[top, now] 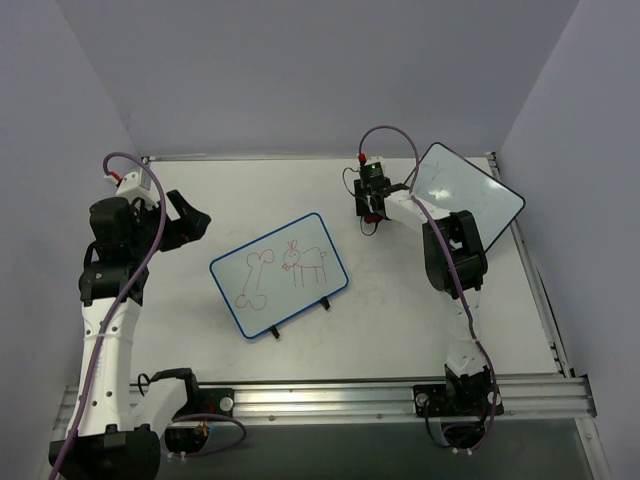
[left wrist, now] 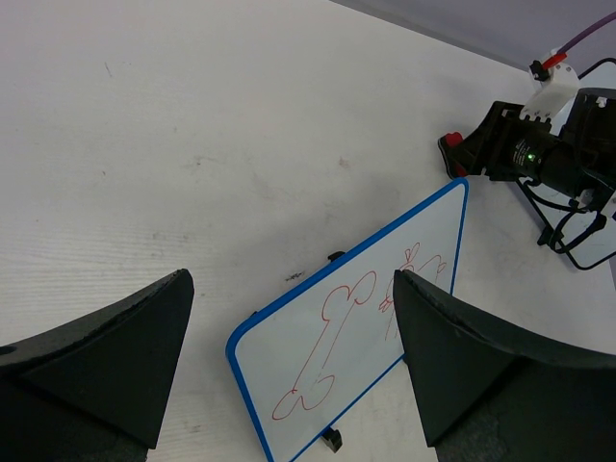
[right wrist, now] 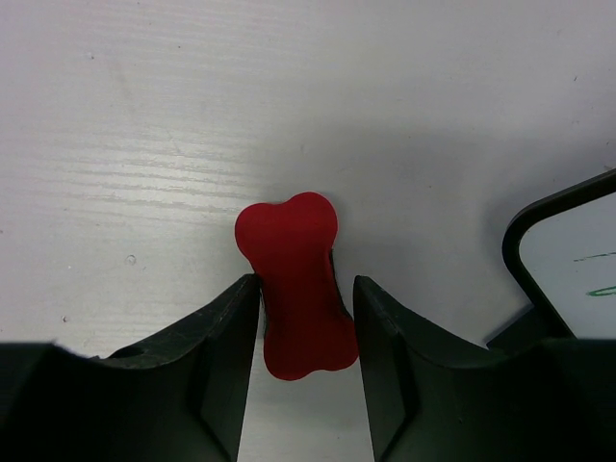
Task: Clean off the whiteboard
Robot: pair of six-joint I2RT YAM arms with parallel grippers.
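Looking at it from the near edge: nothing is erased yet. The left gripper hangs over the table on the left with its jaws spread wide and empty, aimed toward the whiteboard but well apart from it. The whiteboard sits mid-table, turned at an angle and tilted up on small black feet. Both red drawings are intact, one a bone-like outline and the other a stick animal. Further right, the right gripper is down at the table with its fingers either side of the waist of a red piece, presumably the eraser. The left pad looks to be touching it and there's a thin dark strip on the other side, so I can't tell if it's actually clamped. My read is we're at the pick-up step, with lift, carry and all the wiping left to do. At far right a black-framed board leans near the wall with faint green marks; it's not the target. On materials, the table is matte white with scuffs and specks. The whiteboard has a glossy white face, a thin blue frame and rounded corners. The eraser is smooth, matte, bone-shaped with lobed ends and looks soft, so it may squash a bit in the grip. The fingers are black wedges with a slightly grainy finish.
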